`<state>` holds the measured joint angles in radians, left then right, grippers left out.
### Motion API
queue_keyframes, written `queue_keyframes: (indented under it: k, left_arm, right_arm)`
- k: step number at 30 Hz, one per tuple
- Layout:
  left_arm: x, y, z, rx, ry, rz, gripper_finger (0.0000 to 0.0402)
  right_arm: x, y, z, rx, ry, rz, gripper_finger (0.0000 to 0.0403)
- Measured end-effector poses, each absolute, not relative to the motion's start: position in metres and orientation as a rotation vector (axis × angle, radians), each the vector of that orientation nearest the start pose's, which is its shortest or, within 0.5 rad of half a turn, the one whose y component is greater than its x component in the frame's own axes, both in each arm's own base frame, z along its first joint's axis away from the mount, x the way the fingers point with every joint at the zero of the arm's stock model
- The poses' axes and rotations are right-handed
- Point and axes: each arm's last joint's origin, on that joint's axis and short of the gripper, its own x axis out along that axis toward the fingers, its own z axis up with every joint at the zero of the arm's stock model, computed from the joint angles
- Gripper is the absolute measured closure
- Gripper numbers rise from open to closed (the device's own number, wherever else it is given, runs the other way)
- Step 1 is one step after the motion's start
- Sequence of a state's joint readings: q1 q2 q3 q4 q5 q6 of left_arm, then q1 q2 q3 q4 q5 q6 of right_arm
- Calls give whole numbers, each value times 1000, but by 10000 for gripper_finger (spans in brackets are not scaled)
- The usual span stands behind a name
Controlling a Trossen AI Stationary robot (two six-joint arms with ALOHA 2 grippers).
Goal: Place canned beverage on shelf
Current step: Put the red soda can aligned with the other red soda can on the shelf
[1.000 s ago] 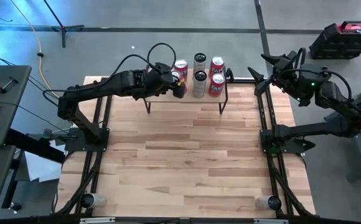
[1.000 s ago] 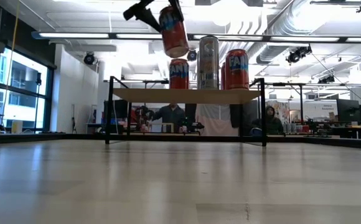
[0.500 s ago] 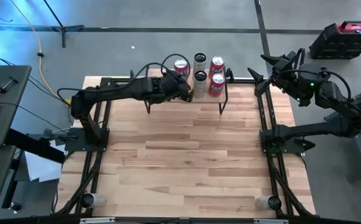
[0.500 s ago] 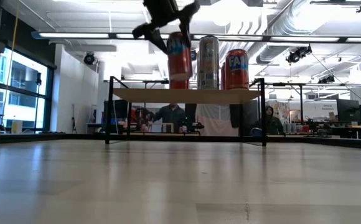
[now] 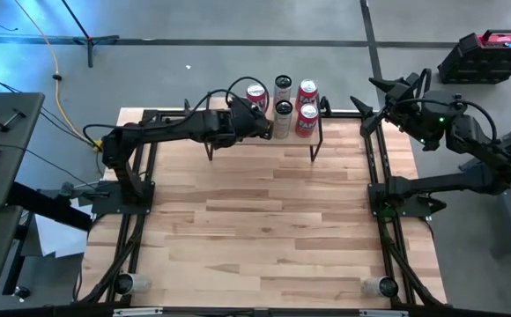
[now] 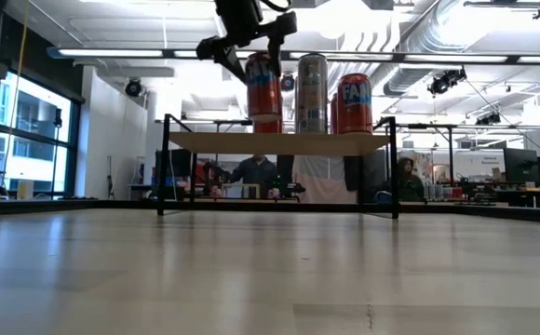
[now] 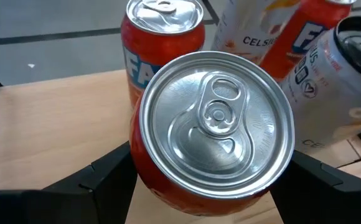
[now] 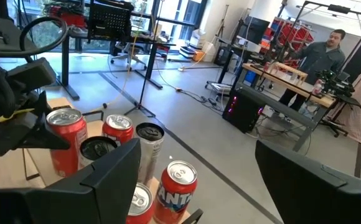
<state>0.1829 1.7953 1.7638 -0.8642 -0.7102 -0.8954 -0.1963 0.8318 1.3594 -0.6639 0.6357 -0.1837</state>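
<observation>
Progress: your left gripper (image 6: pixel 251 42) has carried the red can (image 6: pixel 264 86) in over the shelf (image 6: pixel 279 142), jaws clamped around it, lowering beside the standing cans (image 6: pixel 312 93); release comes next. Right gripper (image 5: pixel 388 101) waits, jaws spread, empty.

Held can (image 7: pixel 213 134): orange-red body, plain silver lid, between the dark fingers of the left gripper (image 7: pixel 211 177). Can beyond the jaws (image 7: pixel 162 37): orange-red, white lettering edged blue. Can beside the jaws (image 7: pixel 345 81): white body, dark lettering, black lid. Shelf (image 6: pixel 279 142): light wood top, black legs.
</observation>
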Motion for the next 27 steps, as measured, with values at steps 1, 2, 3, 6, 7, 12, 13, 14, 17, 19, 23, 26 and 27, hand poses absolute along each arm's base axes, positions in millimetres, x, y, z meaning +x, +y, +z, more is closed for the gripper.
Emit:
queue_keyframes:
  k: [1, 2, 3, 6, 7, 12, 13, 14, 17, 19, 23, 26, 27]
  left_arm:
    - [373, 88, 341, -540, 451, 1151, 113]
    - [376, 87, 340, -538, 447, 1152, 113]
    - [377, 87, 338, -542, 450, 1151, 113]
    - [383, 85, 330, -534, 463, 1152, 113]
    - [384, 85, 330, -538, 455, 1147, 113]
    - [383, 86, 331, -518, 436, 1174, 113]
    - [382, 86, 331, -512, 439, 1182, 113]
    - [382, 87, 331, -510, 437, 1188, 113]
    - [384, 89, 329, -520, 435, 1193, 113]
    - [387, 90, 324, -528, 442, 1196, 113]
    - [388, 89, 320, -529, 459, 1195, 113]
    - [387, 91, 320, -514, 456, 1214, 113]
    - [386, 92, 320, -513, 457, 1218, 113]
  right_arm:
    - [108, -39, 461, -203, 213, -816, 100]
    - [108, -39, 461, -203, 212, -816, 100]
    - [108, -39, 461, -203, 212, -816, 100]
    - [108, -39, 461, -200, 211, -816, 100]
    - [108, -39, 461, -196, 210, -817, 100]
    - [108, -39, 461, -179, 204, -818, 100]
    - [108, -39, 461, -179, 205, -818, 100]
    - [108, -39, 461, -179, 205, -818, 100]
    - [108, -39, 461, -179, 204, -818, 100]
    - [108, -39, 461, -179, 205, -818, 100]
    - [108, -39, 461, -176, 203, -818, 100]
    - [108, -39, 461, -176, 203, -819, 100]
    - [108, -39, 461, -176, 203, -818, 100]
